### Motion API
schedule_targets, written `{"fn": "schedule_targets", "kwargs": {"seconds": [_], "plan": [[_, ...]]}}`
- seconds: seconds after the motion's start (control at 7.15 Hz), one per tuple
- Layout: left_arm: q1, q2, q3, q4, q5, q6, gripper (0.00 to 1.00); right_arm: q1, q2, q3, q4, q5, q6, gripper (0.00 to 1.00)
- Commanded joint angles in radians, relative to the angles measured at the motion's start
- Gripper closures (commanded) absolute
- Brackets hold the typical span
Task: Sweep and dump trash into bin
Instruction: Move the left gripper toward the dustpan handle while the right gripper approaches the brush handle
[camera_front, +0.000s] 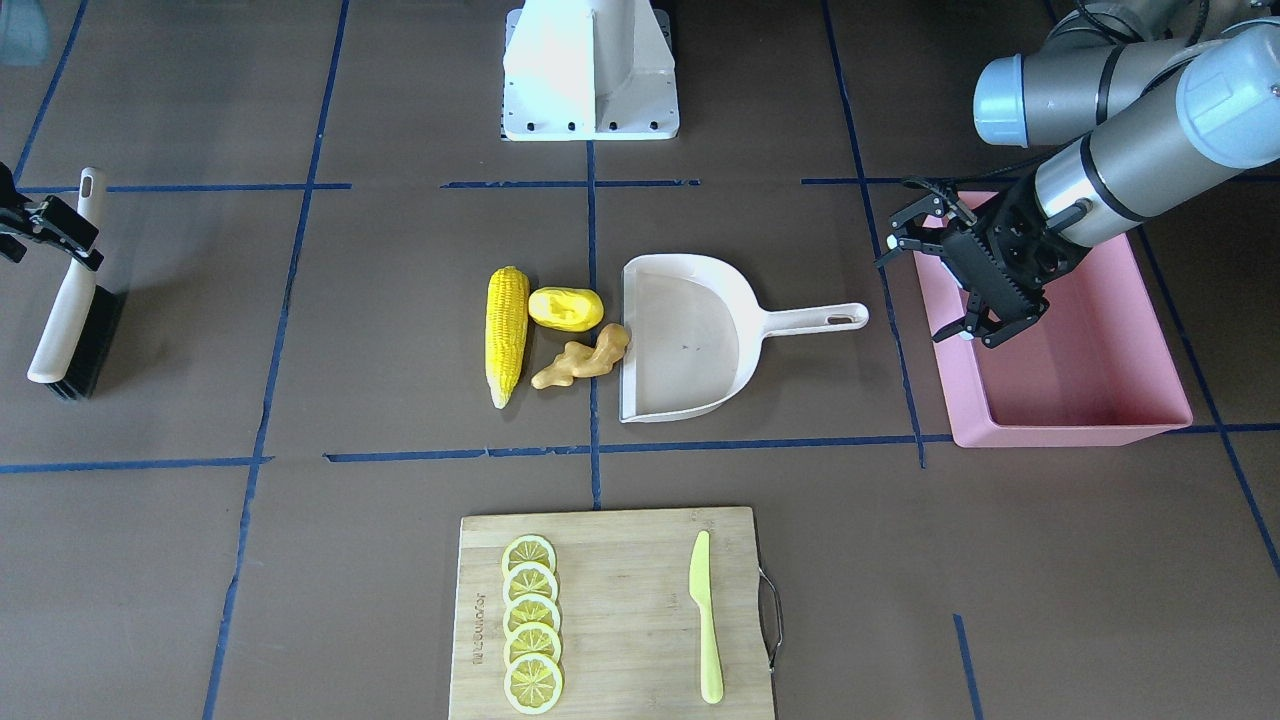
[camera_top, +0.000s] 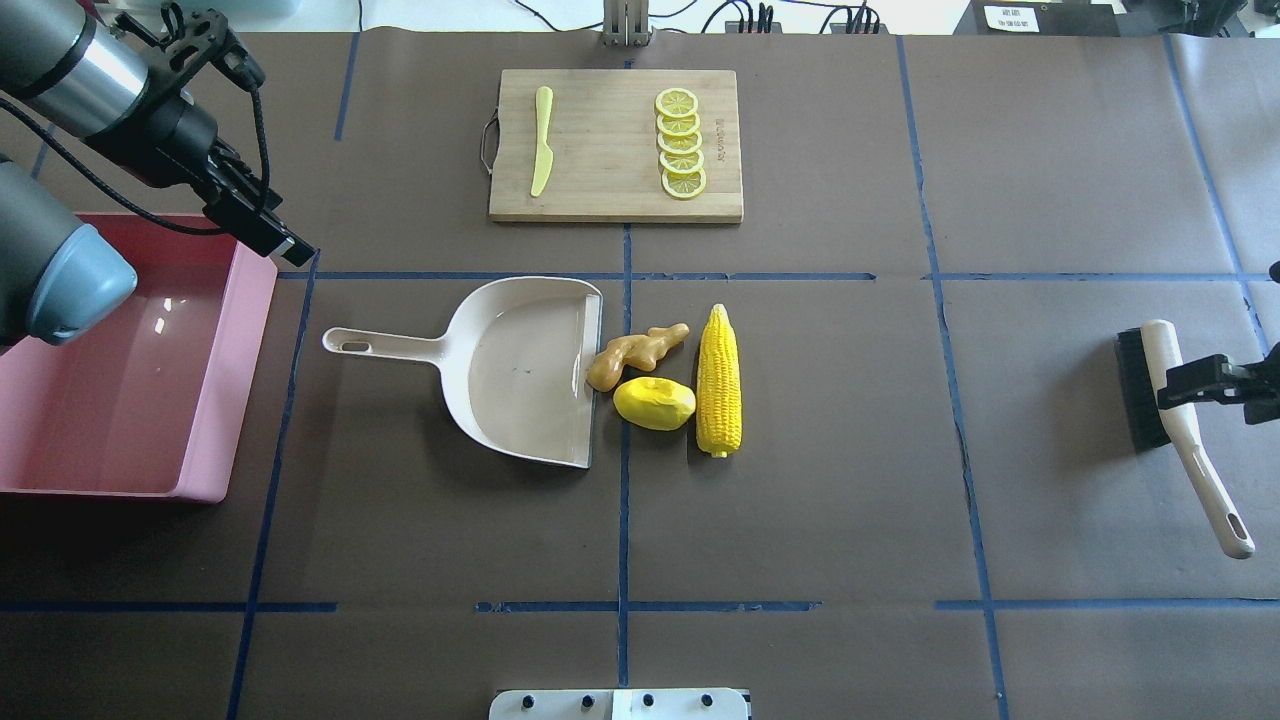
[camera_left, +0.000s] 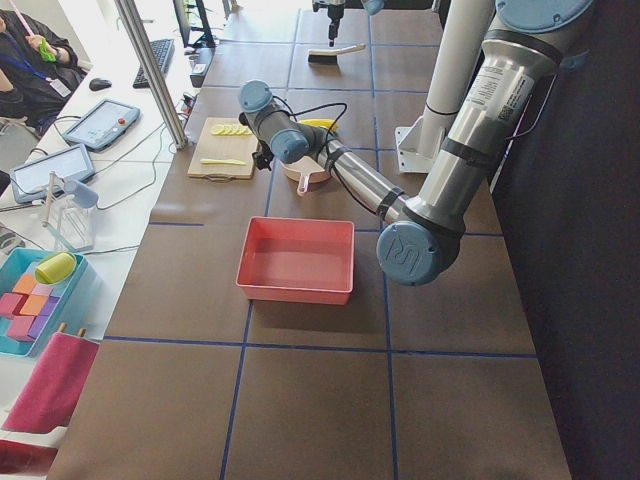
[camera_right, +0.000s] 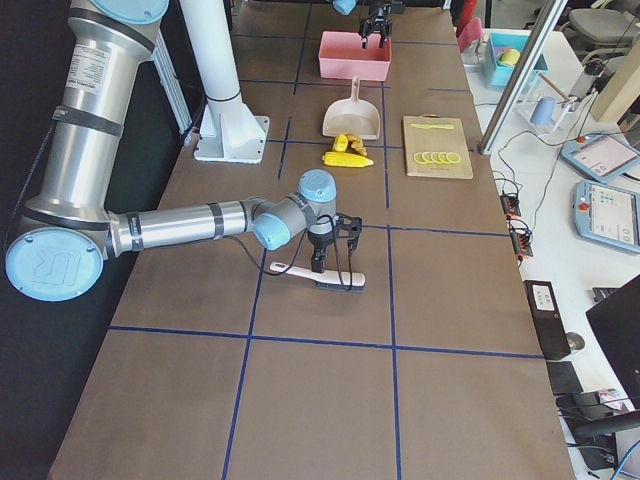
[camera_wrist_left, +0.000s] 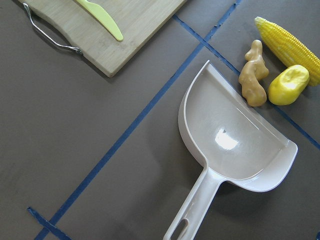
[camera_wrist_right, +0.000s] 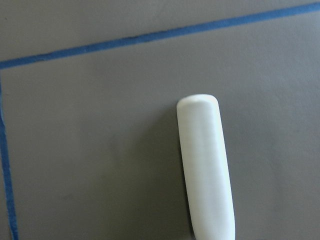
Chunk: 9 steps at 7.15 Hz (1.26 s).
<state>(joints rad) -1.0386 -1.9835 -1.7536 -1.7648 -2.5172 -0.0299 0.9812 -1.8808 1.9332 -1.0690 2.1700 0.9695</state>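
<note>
The trash lies mid-table: a yellow corn cob (camera_front: 506, 335), a yellow oval fruit piece (camera_front: 566, 308) and a tan ginger root (camera_front: 585, 358). All three sit just off the open mouth of a beige dustpan (camera_front: 680, 340). The ginger touches the dustpan's lip. The pink bin (camera_front: 1070, 430) stands at the robot's left. My left gripper (camera_front: 935, 285) hangs open and empty over the bin's inner edge, apart from the dustpan handle. My right gripper (camera_top: 1195, 382) sits over the white handle of a brush (camera_top: 1195, 470) that lies on the table. Its jaws are not closed on the handle.
A wooden cutting board (camera_front: 620, 610) at the far side carries several lemon slices (camera_front: 530, 620) and a lime-green knife (camera_front: 706, 620). The robot's white base (camera_front: 590, 70) stands at the near side. Blue tape lines grid the brown table.
</note>
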Motion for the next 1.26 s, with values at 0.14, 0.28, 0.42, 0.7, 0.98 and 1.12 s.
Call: {"fn": "schedule_targets", "kwargs": {"seconds": [0.14, 0.28, 0.42, 0.7, 0.98, 1.12], "plan": [[0.003, -0.001, -0.003, -0.001, 0.0, 0.002, 0.0, -0.096, -0.047, -0.034, 0.029, -0.006, 0.028, 0.0], [0.003, -0.001, 0.0, -0.001, 0.0, 0.005, 0.0, -0.113, -0.043, -0.049, 0.027, -0.006, 0.028, 0.01], [0.003, -0.001, 0.0, -0.002, 0.0, 0.007, 0.0, -0.113, -0.044, -0.06, 0.027, -0.004, 0.026, 0.15], [0.003, 0.0, 0.003, -0.011, 0.0, 0.008, 0.0, -0.113, -0.038, -0.071, 0.023, 0.004, 0.015, 0.4], [0.003, 0.003, 0.006, -0.027, 0.0, 0.008, 0.0, -0.113, -0.037, -0.076, 0.021, 0.007, 0.011, 0.82], [0.003, 0.003, 0.006, -0.028, 0.0, 0.008, 0.0, -0.121, -0.037, -0.076, 0.026, 0.007, 0.005, 1.0]]}}
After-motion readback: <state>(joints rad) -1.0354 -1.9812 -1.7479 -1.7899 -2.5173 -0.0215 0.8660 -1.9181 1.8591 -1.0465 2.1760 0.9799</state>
